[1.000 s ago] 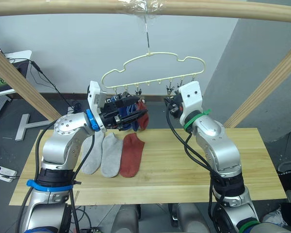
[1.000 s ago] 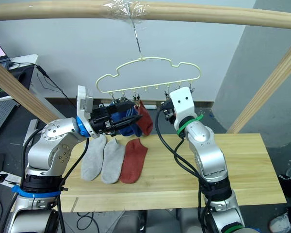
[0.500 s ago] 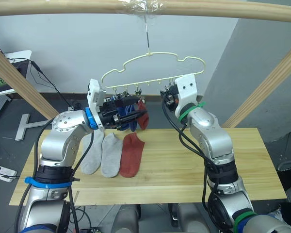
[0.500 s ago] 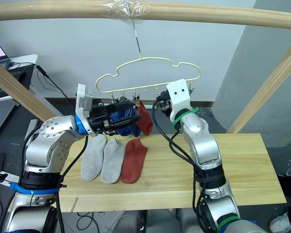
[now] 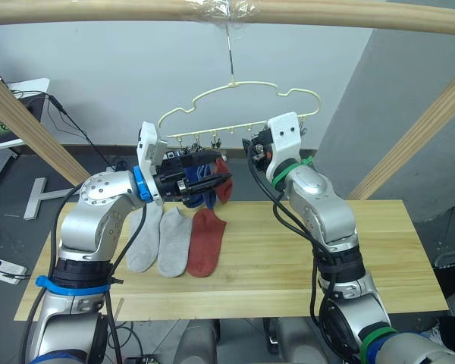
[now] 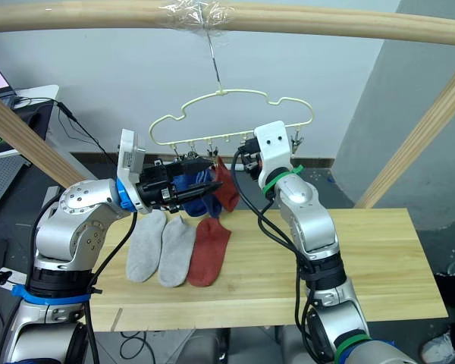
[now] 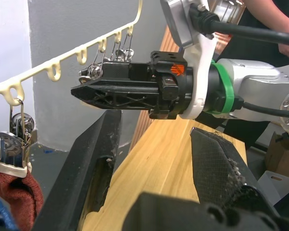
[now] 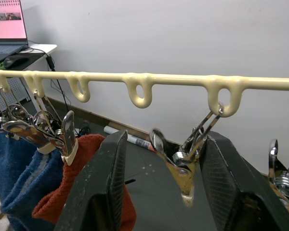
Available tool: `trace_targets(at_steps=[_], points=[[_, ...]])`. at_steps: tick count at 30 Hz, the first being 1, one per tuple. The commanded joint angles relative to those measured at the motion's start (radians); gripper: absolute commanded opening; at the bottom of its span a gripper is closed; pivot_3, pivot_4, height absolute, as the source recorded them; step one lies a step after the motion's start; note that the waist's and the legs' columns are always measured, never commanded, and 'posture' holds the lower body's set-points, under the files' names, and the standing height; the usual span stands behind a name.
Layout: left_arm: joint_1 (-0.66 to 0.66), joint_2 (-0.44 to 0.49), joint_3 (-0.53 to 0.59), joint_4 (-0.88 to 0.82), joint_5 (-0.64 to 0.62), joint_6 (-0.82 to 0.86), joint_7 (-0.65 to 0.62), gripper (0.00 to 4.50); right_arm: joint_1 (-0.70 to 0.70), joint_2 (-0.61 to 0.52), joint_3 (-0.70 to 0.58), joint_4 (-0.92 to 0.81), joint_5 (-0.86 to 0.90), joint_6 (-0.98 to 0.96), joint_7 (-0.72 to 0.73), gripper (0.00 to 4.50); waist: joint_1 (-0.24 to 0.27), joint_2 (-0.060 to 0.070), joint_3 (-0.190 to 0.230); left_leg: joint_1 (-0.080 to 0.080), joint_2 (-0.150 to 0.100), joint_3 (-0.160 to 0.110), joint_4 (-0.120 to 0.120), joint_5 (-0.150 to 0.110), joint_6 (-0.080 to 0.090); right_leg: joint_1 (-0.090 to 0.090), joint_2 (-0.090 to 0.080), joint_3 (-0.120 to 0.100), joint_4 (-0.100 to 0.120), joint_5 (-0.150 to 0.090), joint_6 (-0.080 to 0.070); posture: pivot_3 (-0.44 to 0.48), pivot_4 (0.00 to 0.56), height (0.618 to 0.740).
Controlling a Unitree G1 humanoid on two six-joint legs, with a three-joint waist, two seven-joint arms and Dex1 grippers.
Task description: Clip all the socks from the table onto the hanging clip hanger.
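The clip hanger (image 5: 239, 114) is seen hanging from the wooden pole (image 5: 227, 14) above the far edge of the counter (image 5: 303, 250). Two blue socks (image 6: 188, 186) and one rust red sock (image 6: 227, 184) are already clipped at its left end. Two grey socks (image 5: 161, 239) and a second rust red sock (image 5: 205, 241) are left lying flat, side by side, on the left part of the counter.

Over the last second the right pincer (image 8: 156, 187) has been carried leftward along the clip row. It is now held with its fingers apart, one on either side of a free metal clip (image 8: 183, 159) just right of the clipped red sock. Nothing is gripped in it.

The left pincer (image 7: 154, 168) has stayed close in front of the clipped socks; its fingers are apart and empty in the left wrist view.

Judgement: half the socks are hung. The right pincer appears to be positioned to squeeze the next clip open, but no sock has yet been lifted to it.
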Motion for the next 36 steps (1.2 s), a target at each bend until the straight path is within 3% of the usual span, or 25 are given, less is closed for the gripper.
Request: trace_targets(at_steps=[1, 5, 8, 10, 14, 20, 27, 36], points=[[-0.006, 0.004, 0.011, -0.041, -0.017, -0.002, 0.002, 2.63, -0.024, 0.009, -0.015, -0.02, 0.02, -0.028, -0.01, 2.25, 0.0, 0.0, 0.0, 0.0, 0.0, 0.0, 0.0, 0.0, 0.0, 0.0, 0.0, 0.0, 0.0, 0.0, 0.0, -0.012, 0.23, 0.72], [0.005, 0.003, 0.005, -0.05, -0.007, -0.012, 0.005, 2.63, -0.026, 0.015, -0.024, -0.021, 0.035, -0.025, -0.016, 2.25, 0.0, 0.0, 0.0, 0.0, 0.0, 0.0, 0.0, 0.0, 0.0, 0.0, 0.0, 0.0, 0.0, 0.0, 0.0, -0.012, 0.23, 0.72], [0.014, 0.002, 0.0, -0.046, 0.007, -0.03, 0.006, 2.63, -0.027, 0.016, -0.026, -0.016, 0.043, -0.026, -0.018, 1.66, 0.0, 0.0, 0.0, 0.0, 0.0, 0.0, 0.0, 0.0, 0.0, 0.0, 0.0, 0.0, 0.0, 0.0, 0.0, -0.013, 0.226, 0.72], [0.021, 0.002, -0.003, -0.044, 0.02, -0.044, 0.008, 2.63, -0.027, 0.017, -0.028, -0.015, 0.048, -0.026, -0.021, 0.93, 0.0, 0.0, 0.0, 0.0, 0.0, 0.0, 0.0, 0.0, 0.0, 0.0, 0.0, 0.0, 0.0, 0.0, 0.0, -0.013, 0.226, 0.72], [0.06, -0.007, -0.014, -0.046, 0.078, -0.085, 0.054, 2.63, -0.027, 0.02, -0.032, -0.013, 0.055, -0.028, -0.021, 0.03, 0.0, 0.0, 0.0, 0.0, 0.0, 0.0, 0.0, 0.0, 0.0, 0.0, 0.0, 0.0, 0.0, 0.0, 0.0, -0.011, 0.226, 0.72], [0.191, 0.01, -0.071, -0.083, 0.17, -0.094, 0.095, 2.63, -0.03, 0.018, -0.033, -0.011, 0.059, -0.031, -0.019, 0.01, 0.0, 0.0, 0.0, 0.0, 0.0, 0.001, 0.0, 0.0, 0.0, -0.001, 0.0, 0.001, 0.0, 0.0, 0.0, -0.013, 0.227, 0.72], [0.323, -0.052, -0.144, 0.025, 0.35, -0.066, 0.3, 4.48, -0.033, 0.019, -0.033, -0.013, 0.061, -0.03, -0.017, 0.0, 0.001, 0.0, 0.0, 0.0, 0.0, 0.001, 0.0, 0.0, 0.0, -0.001, 0.0, 0.001, 0.001, 0.0, 0.0, -0.017, 0.228, 0.72], [0.261, -0.144, -0.199, 0.372, 0.523, -0.253, 0.462, 4.48, -0.023, 0.024, -0.014, -0.038, 0.062, -0.003, -0.013, 0.0, 0.002, 0.0, 0.0, 0.0, 0.0, 0.0, 0.0, 0.0, 0.0, -0.001, -0.001, 0.0, 0.002, 0.0, 0.0, -0.034, 0.235, 0.72]])
